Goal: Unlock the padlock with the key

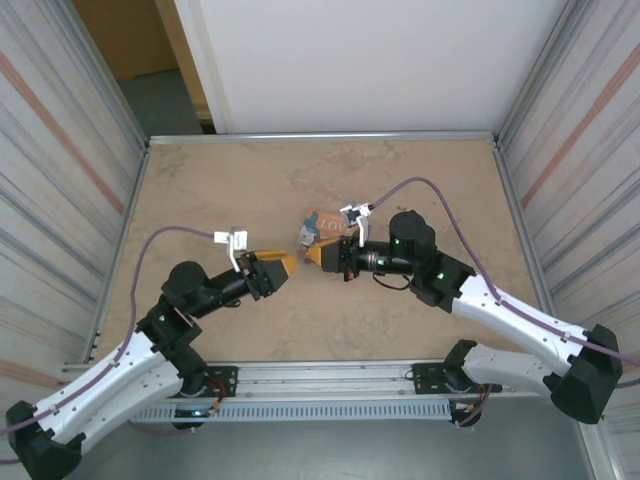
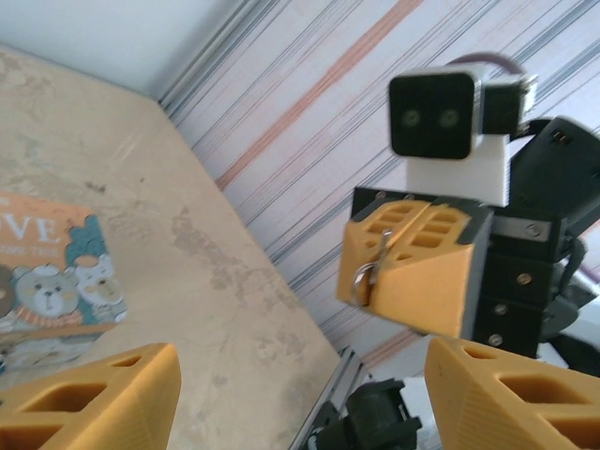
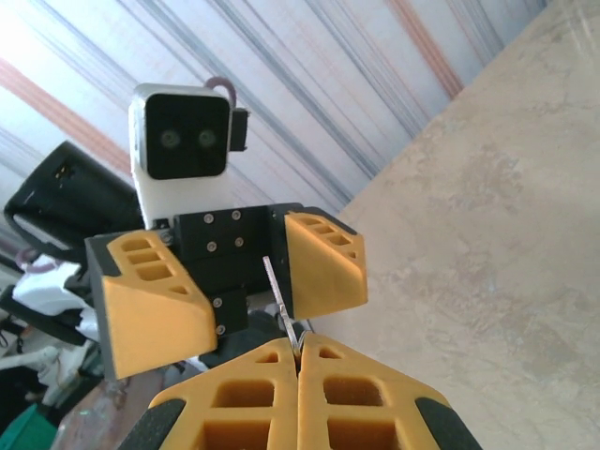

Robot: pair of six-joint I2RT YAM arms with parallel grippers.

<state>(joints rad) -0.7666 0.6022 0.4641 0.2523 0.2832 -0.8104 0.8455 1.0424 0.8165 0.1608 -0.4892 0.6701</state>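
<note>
I see right gripper (image 3: 300,361) clamped on thin metal key (image 3: 279,300), blade poking past ribbed orange fingers (image 3: 366,412). Left gripper (image 3: 246,286) faces it, jaws wide, nothing between. Printed bear card (image 2: 56,272) flat on mottled tan tabletop (image 1: 420,180); striped walls (image 1: 60,150) around.

Only legible txt: orange card (image 1: 322,222) w/ cartoon bears, flat on bench (image 1: 200,190). Top view reads "LO…", left wrist view reads "…VE", big pale caps. Smaller print below too blurred.
</note>
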